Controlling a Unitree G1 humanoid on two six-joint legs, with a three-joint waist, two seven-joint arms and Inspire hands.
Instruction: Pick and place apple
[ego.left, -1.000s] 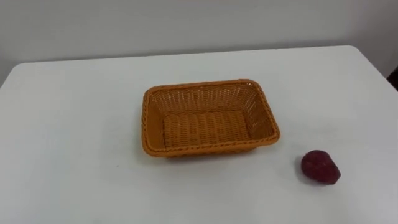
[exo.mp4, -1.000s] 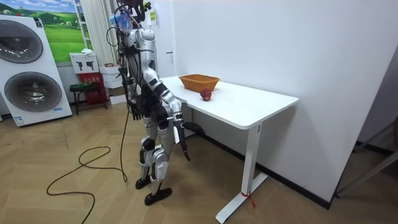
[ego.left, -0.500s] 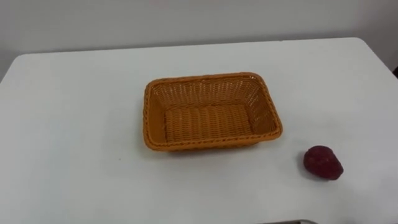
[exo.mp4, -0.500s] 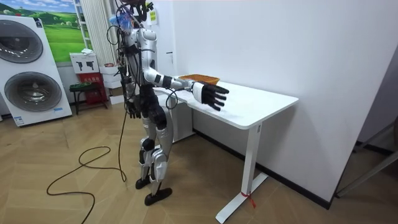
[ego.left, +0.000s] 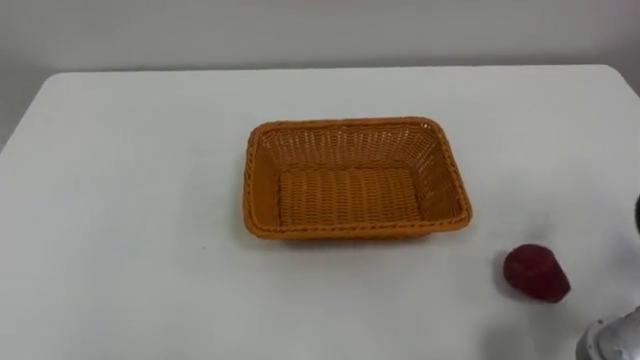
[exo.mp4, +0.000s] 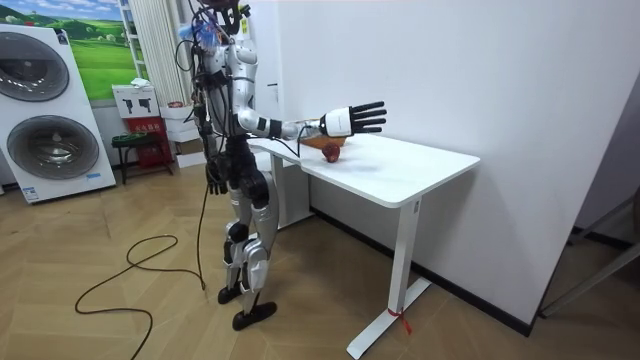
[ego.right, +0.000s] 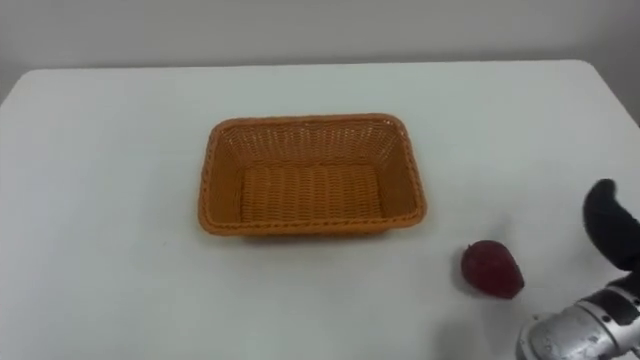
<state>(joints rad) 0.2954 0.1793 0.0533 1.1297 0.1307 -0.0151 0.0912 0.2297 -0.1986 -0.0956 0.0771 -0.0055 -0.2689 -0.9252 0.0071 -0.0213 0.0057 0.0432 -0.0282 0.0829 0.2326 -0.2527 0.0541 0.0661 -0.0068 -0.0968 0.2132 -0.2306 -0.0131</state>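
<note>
no legible text, no readable labels, numbers or signs

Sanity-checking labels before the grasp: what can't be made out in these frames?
right hand: in the right eye view it is cut off by the right edge, palm out of frame. The room view shows it open above the table.
basket: in the room view it is largely hidden behind the right forearm.
left hand: in the room view it is too small beside the body to read its state.
apple: in the room view it is too small to make out a stem.
</note>
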